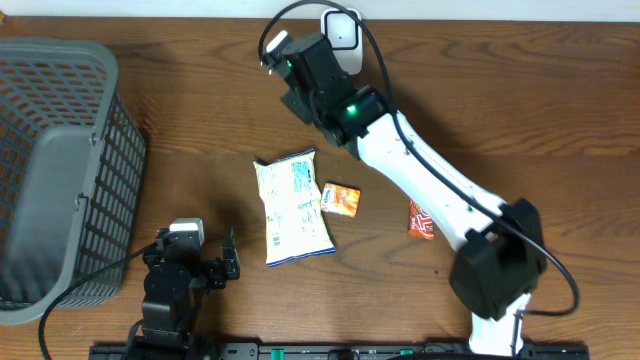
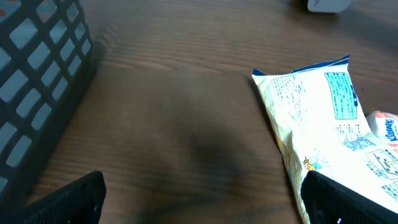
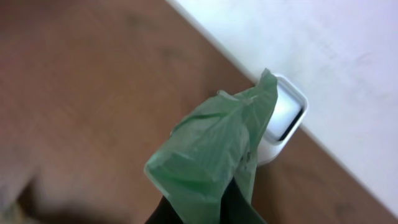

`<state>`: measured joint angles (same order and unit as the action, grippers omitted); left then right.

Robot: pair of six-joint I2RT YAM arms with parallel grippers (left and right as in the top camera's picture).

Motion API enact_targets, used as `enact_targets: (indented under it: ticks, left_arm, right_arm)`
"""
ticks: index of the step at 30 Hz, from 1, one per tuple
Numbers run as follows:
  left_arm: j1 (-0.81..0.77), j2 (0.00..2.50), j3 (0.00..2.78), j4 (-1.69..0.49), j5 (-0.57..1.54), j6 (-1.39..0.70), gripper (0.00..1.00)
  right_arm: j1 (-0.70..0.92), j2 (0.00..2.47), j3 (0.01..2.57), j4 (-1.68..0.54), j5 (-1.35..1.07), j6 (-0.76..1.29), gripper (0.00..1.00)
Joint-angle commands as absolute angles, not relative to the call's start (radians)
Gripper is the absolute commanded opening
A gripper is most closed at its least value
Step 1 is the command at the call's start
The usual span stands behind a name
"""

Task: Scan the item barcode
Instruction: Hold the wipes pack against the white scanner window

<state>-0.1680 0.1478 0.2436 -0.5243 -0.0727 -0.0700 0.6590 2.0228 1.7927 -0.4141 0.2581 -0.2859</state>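
Clamping the green packet (image 3: 214, 155) between shut jaws, the right gripper (image 3: 205, 214) held it just before the white scanner (image 3: 285, 115), long axis running from the jaws toward its window. The left gripper (image 2: 205, 199), jaws wide apart, sat well apart beside the basket (image 2: 37, 74).

1. Right wrist view: the packet (image 3: 211, 155) hides most of the right gripper (image 3: 205, 214), and the table (image 3: 81, 93) is blurred.
2. Overhead: that gripper covers the packet and part of the scanner (image 1: 345, 30).
3. The basket (image 1: 60, 150) runs off the left edge.
4. Left wrist view: the bag (image 2: 317, 124) is cut by the right edge, its small print unreadable.
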Motion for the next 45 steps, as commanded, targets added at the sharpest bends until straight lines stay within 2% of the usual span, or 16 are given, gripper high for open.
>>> enact_targets:
  ticks: [1, 7, 11, 23, 32, 36, 45]
  left_arm:
    - [-0.166, 0.142, 0.258, -0.523, -0.063, -0.053, 0.99]
    - [-0.166, 0.142, 0.258, -0.523, -0.063, -0.053, 0.99]
    - [-0.166, 0.142, 0.258, -0.523, -0.063, -0.053, 0.99]
    - [-0.166, 0.142, 0.258, -0.523, -0.063, -0.053, 0.99]
    - [-0.166, 0.142, 0.258, -0.523, -0.063, -0.053, 0.99]
    - [-0.166, 0.142, 0.258, -0.523, -0.063, -0.053, 0.99]
    - [-0.166, 0.142, 0.258, -0.523, -0.063, -0.053, 0.99]
  right_arm:
    - [0.603, 2.053, 1.797, -0.291, 0.339, -0.307, 0.01]
    - [0.548, 2.148, 1.807, 0.024, 0.334, -0.306, 0.01]
    - [0.51, 2.242, 1.878, 0.093, 0.33, -0.311, 0.01]
    - [0.481, 2.597, 2.314, -0.072, 0.371, -0.388, 0.01]
    - [0.489, 2.644, 2.336, -0.064, 0.426, -0.468, 0.01]
    - [0.481, 2.664, 2.336, -0.049, 0.362, -0.566, 0.01]
    - [0.481, 2.72, 2.336, 0.019, 0.391, -0.743, 0.01]
